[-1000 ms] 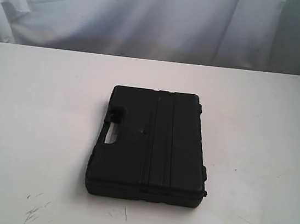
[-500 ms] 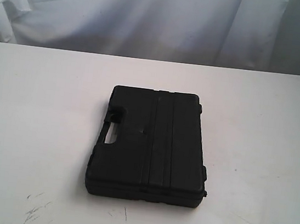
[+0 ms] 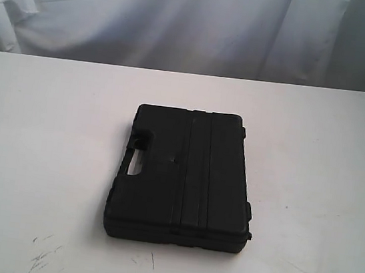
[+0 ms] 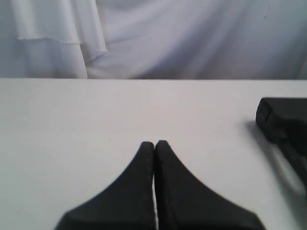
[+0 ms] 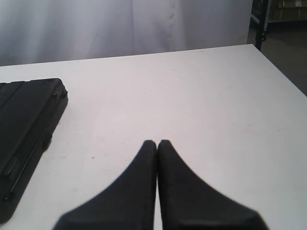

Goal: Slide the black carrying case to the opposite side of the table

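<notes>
**My Two Tools Were Shut, and the Case Lay by Itself**

The black case [image 3: 184, 177] lay flat on the white table [image 3: 42, 125]. In the exterior view it was near the middle of the table, a bit closer to the front edge than to the back. Its lid was closed. Its handle [image 3: 132, 160] was on the side that faced my left arm, and I could see white table through the hole in the handle. Two long grooves ran over the top of the case from back to front.

My left tool [image 4: 154, 143] was clenched. Its two black fingers pressed together at the tips, and they held nothing. Bare table lay in front of it. The case was well apart from it, and the left wrist view showed only a corner of the case.

My right tool [image 5: 157, 143] was clenched too, with its tips touching and nothing held. It was on the other side of the case and did not touch it. The right wrist view showed one long side of the case.

Some thin dark marks [image 3: 42, 256] were on the table near the front edge. A white cloth [image 3: 184, 22] hung behind the table.
</notes>
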`<action>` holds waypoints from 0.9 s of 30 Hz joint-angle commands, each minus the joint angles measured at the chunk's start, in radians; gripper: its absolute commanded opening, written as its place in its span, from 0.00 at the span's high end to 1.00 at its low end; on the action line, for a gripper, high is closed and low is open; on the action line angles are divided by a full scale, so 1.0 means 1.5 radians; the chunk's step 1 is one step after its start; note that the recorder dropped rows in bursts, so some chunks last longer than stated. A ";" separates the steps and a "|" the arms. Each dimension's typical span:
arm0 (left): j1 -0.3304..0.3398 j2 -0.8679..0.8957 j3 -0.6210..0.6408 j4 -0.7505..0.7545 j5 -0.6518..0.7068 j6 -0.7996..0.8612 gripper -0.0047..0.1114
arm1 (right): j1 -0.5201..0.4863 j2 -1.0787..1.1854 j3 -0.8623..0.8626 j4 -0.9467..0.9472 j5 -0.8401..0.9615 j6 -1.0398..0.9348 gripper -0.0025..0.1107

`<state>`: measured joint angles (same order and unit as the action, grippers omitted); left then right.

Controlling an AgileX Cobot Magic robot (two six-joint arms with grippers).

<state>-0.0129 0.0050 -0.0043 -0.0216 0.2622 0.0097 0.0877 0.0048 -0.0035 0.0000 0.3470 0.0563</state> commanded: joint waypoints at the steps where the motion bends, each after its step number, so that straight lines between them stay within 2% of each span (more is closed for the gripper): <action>1: 0.002 -0.003 0.003 -0.022 -0.143 -0.006 0.96 | 0.001 -0.003 0.002 -0.010 0.000 0.001 0.98; 5: 0.002 -0.003 0.003 -0.022 -0.230 -0.006 0.96 | 0.001 -0.003 0.002 -0.010 0.000 0.001 0.98; 12: 0.002 -0.003 0.003 -0.022 -0.267 -0.006 0.96 | 0.001 -0.003 0.002 -0.010 0.000 0.001 0.98; 15: 0.002 -0.003 0.003 -0.039 -0.275 -0.055 0.96 | 0.001 -0.003 0.002 -0.010 -0.001 0.001 0.98; 20: 0.002 0.015 -0.053 -0.092 -0.228 -0.059 0.96 | 0.001 -0.003 0.002 -0.006 -0.001 0.001 0.98; 23: 0.002 0.095 -0.125 -0.106 -0.175 -0.059 0.96 | 0.001 -0.003 0.002 -0.006 -0.001 0.001 0.98; 27: 0.002 0.240 -0.262 -0.106 -0.038 -0.058 0.96 | 0.001 -0.003 0.002 -0.006 -0.001 0.001 0.98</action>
<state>-0.0129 0.2399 -0.2851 -0.1702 0.0748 -0.0708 0.0877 0.0048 -0.0035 0.0000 0.3470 0.0563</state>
